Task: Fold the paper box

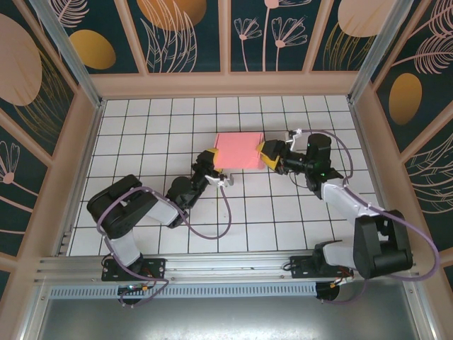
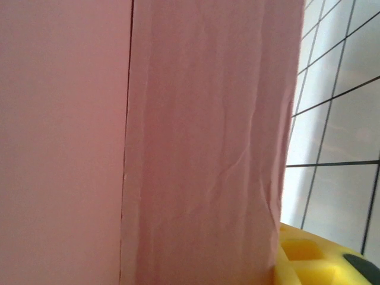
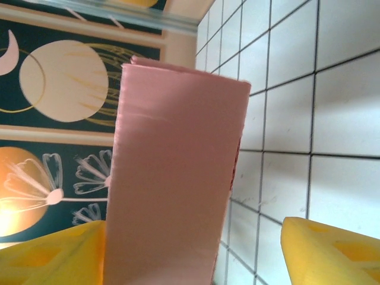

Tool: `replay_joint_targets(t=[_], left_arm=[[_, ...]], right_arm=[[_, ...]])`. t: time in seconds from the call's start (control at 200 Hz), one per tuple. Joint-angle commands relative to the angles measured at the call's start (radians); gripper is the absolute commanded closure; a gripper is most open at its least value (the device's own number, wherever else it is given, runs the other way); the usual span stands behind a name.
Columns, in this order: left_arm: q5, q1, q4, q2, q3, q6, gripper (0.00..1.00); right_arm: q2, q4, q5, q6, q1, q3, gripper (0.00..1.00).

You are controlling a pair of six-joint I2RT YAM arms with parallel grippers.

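Pink, plain, faintly wrinkled card: the paper box (image 1: pixel 238 150) is folded, above the middle of the white-tiled tabletop (image 1: pixel 283 212); the right tool (image 1: pixel 271 154) stands spread around its right edge; the left tool (image 1: pixel 209 159) meets its near-left corner, grip impossible to tell.

The plain pink thin-card paper box (image 1: pixel 238 150) is mid-frame above a white tabletop (image 1: pixel 141 142) ruled with a dark square grid. Yellow fingertip pads (image 3: pixel 332 252) sit in the right wrist view's lower corners. Dark teal wall panels (image 1: pixel 301 42) along the top carry orange discs and pale line-drawn flowers.
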Motion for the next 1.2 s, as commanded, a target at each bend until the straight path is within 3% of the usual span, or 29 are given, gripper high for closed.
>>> replay_joint_targets(t=[0.0, 0.2, 0.415, 0.781, 0.986, 1.191], left_arm=[[0.016, -0.006, -0.211, -0.103, 0.053, -0.142, 0.65], [0.052, 0.001, -0.598, -0.197, 0.119, -0.267, 0.65], [0.189, 0.012, -1.134, -0.279, 0.243, -0.438, 0.64], [0.315, 0.048, -1.574, -0.307, 0.357, -0.559, 0.63], [0.449, 0.095, -1.75, -0.282, 0.44, -0.605, 0.63], [0.552, 0.108, -1.892, -0.232, 0.508, -0.611, 0.63]], right_arm=[[-0.093, -0.136, 0.15, -0.18, -0.013, 0.04, 0.24], [-0.222, -0.232, 0.214, -0.357, -0.042, 0.053, 0.24], [-0.316, -0.432, 0.305, -0.632, -0.04, 0.099, 0.25], [-0.385, -0.642, 0.347, -0.862, -0.009, 0.132, 0.27], [-0.332, -0.731, 0.536, -0.957, 0.173, 0.173, 0.3], [-0.191, -0.794, 0.774, -1.019, 0.383, 0.249, 0.43]])
